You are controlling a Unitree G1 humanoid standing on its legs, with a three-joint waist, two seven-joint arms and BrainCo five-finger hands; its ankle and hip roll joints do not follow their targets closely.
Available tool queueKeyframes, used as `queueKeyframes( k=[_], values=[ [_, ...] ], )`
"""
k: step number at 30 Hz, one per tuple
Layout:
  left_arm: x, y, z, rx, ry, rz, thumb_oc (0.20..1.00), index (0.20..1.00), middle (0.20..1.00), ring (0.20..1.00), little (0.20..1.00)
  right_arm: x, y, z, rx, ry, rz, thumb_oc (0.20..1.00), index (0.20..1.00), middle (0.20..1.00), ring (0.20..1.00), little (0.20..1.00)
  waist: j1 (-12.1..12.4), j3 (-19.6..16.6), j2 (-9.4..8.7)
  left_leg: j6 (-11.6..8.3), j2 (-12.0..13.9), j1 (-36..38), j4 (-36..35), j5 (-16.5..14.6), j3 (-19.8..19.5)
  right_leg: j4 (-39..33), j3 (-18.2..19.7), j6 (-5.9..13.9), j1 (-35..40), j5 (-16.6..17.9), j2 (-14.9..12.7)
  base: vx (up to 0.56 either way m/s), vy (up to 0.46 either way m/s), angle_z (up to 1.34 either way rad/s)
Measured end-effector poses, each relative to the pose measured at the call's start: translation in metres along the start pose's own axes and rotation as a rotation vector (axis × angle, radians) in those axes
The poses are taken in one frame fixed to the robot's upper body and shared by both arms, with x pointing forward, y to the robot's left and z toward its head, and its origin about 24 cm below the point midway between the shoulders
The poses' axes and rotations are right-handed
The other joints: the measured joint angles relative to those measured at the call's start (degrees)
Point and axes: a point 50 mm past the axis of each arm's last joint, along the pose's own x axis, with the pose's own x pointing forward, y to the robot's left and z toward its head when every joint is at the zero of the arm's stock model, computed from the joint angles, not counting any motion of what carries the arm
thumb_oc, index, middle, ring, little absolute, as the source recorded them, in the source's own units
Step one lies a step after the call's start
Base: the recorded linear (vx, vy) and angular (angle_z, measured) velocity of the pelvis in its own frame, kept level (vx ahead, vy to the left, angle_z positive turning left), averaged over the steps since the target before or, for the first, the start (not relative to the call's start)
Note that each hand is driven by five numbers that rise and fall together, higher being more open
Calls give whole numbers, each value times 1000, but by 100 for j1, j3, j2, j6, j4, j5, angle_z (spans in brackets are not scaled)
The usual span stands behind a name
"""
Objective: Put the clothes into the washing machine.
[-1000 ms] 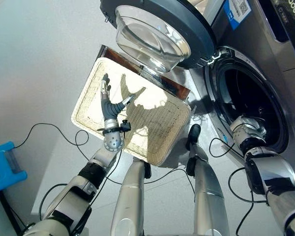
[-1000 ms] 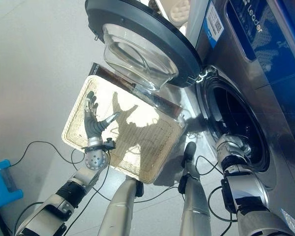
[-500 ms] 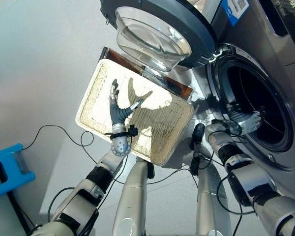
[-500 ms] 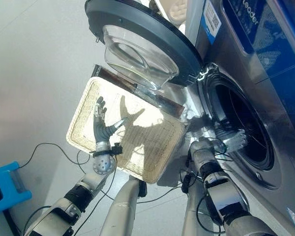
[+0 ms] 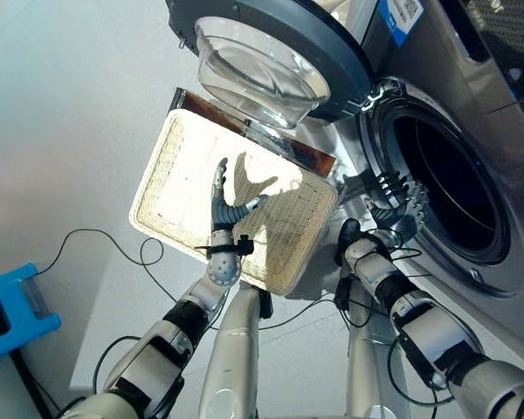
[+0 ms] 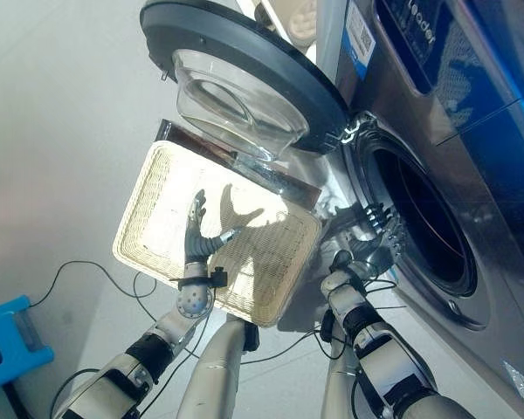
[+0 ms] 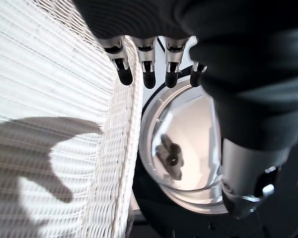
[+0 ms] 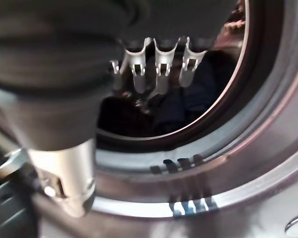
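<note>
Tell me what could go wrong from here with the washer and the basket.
The open door overhangs the empty wicker basket, so the open left hand above it might clip the glass if raised. The open right hand sits at the drum opening rim and could catch the seal.

The washing machine (image 5: pixel 472 96) has a smooth, shiny grey metal front, and its door (image 5: pixel 271 61) has a dark plastic ring around a clear, glossy glass bowl. The basket (image 5: pixel 170 188) is pale woven wicker, rough and ribbed, with a shiny brown strip along one edge. The floor (image 5: pixel 61 105) is smooth, matt and light grey.
</note>
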Motion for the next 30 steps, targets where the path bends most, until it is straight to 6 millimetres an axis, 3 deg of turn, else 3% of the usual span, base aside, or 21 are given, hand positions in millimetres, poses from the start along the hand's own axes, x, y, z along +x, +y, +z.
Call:
queueKeyframes(
  k=[4, 8, 13, 17, 19, 22, 23, 27, 30],
  values=[
    [-6, 1, -16, 85, 69, -52, 1000, 1000, 1000, 1000, 1000, -16, 11, -3, -28, 2, 124, 1000, 1000, 1000, 1000, 1000, -83, -12, -50, -8, 19, 354, 10, -52, -4, -49, 1, 10, 378, -14, 25, 3, 5, -1],
    [-13, 2, -34, 157, 164, -113, 1000, 1000, 1000, 1000, 1000, -29, 19, -22, -80, 60, 276, 1000, 1000, 1000, 1000, 1000, -95, -20, -125, -19, 72, 787, -1, -126, 6, -191, -7, 20, 862, -14, 83, 23, 15, -5],
    [-44, 10, -70, 292, 328, -277, 1000, 1000, 1000, 1000, 1000, -53, 20, -65, -164, 145, 526, 1000, 1000, 1000, 1000, 1000, -215, -123, -385, -68, 107, 1793, -213, -223, 26, -614, -25, 81, 1922, 11, 165, 88, 48, -7],
    [-70, 19, -88, 316, 426, -333, 1000, 1000, 1000, 1000, 1000, -66, 12, -93, -241, 154, 632, 1000, 1000, 1000, 1000, 1000, -225, -225, -553, -84, 117, 2477, -470, -269, 121, -979, -15, 124, 2624, 73, 248, 138, 25, -10],
    [-96, 31, -103, 333, 511, -363, 1000, 1000, 1000, 1000, 1000, -82, 4, -117, -308, 168, 710, 1000, 1000, 1000, 1000, 1000, -213, -620, -683, -99, 162, 2753, -683, -281, 174, -1237, -14, 144, 2894, 99, 280, 168, -19, -9],
    [-112, 39, -111, 346, 568, -383, 1000, 1000, 1000, 1000, 1000, -92, -2, -133, -353, 185, 765, 1000, 1000, 1000, 1000, 1000, -215, -880, -757, -119, 169, 2968, -838, -265, 197, -1388, -17, 150, 3105, 119, 324, 132, -7, -3],
    [-128, 44, -117, 354, 617, -401, 1000, 1000, 1000, 1000, 1000, -103, -7, -145, -386, 201, 833, 1000, 1000, 1000, 1000, 1000, -216, -1136, -804, -141, 171, 3158, -971, -277, 214, -1531, -15, 155, 3295, 122, 364, 108, -6, -3],
    [-153, 47, -124, 393, 662, -478, 1000, 1000, 1000, 1000, 1000, -129, -15, -164, -420, 245, 969, 1000, 1000, 1000, 1000, 1000, -216, -1576, -890, -181, 208, 3543, -1149, -326, 328, -1748, 11, 163, 3654, 134, 445, 103, -22, -10],
    [-161, 46, -127, 398, 705, -521, 1000, 1000, 1000, 1000, 1000, -139, -15, -168, -431, 237, 1065, 1000, 1000, 1000, 1000, 1000, -221, -1812, -936, -181, 213, 3609, -1171, -341, 340, -1842, 22, 150, 3743, 157, 465, 84, -33, -5]
  ],
)
